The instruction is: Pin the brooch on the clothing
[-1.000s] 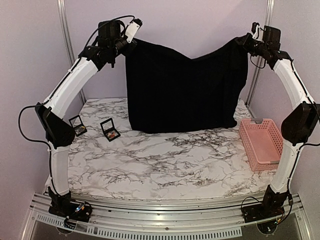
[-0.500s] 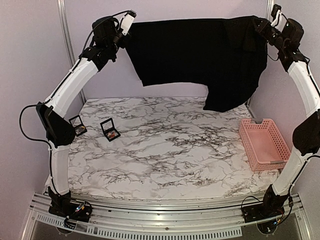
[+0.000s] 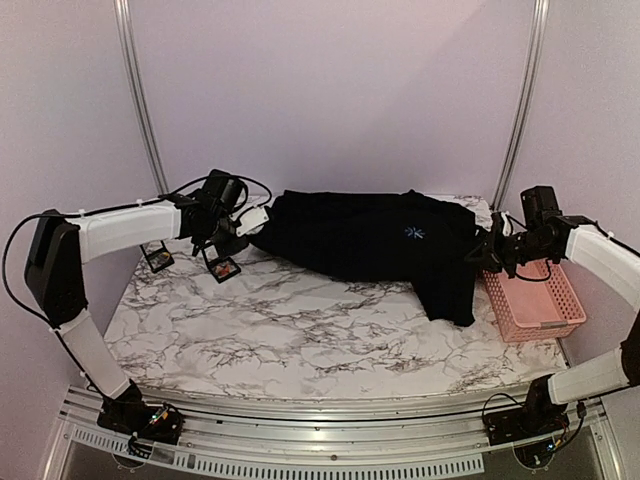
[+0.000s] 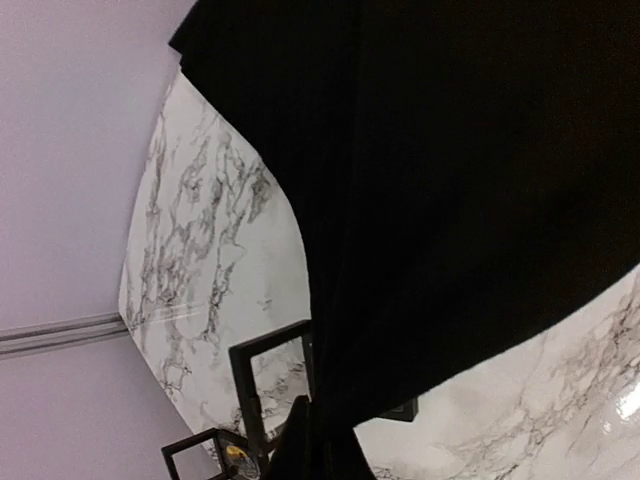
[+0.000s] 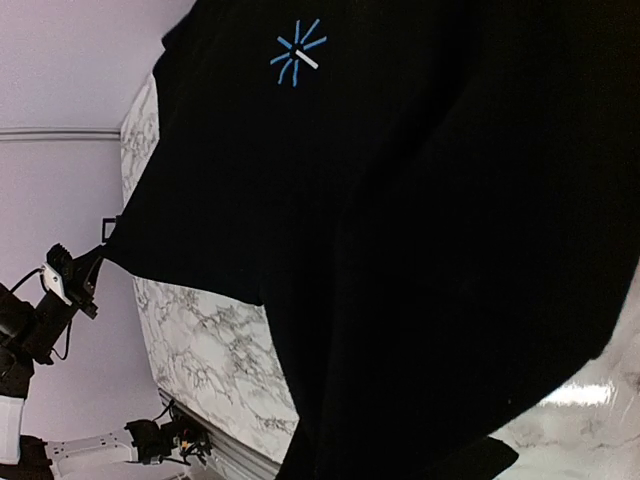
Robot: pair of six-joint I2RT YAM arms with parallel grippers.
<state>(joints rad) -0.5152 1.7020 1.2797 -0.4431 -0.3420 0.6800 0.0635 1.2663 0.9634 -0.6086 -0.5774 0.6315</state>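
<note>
The black T-shirt is stretched between my two grippers, low over the back of the marble table. Its light-blue starburst mark faces up and also shows in the right wrist view. My left gripper is shut on the shirt's left end. My right gripper is shut on its right end, where a fold hangs down to the table. In the right wrist view the cloth hides my fingers. A small open black box holds a small coloured item, perhaps the brooch.
A second open black box lies left of the first, under the left arm. A pink plastic basket stands at the table's right edge, just beside the right gripper. The purple back wall is close behind the shirt.
Both arms have swung down from head height. The shirt, first hanging like a curtain and then lifted high, is now stretched low across the back of the table.
</note>
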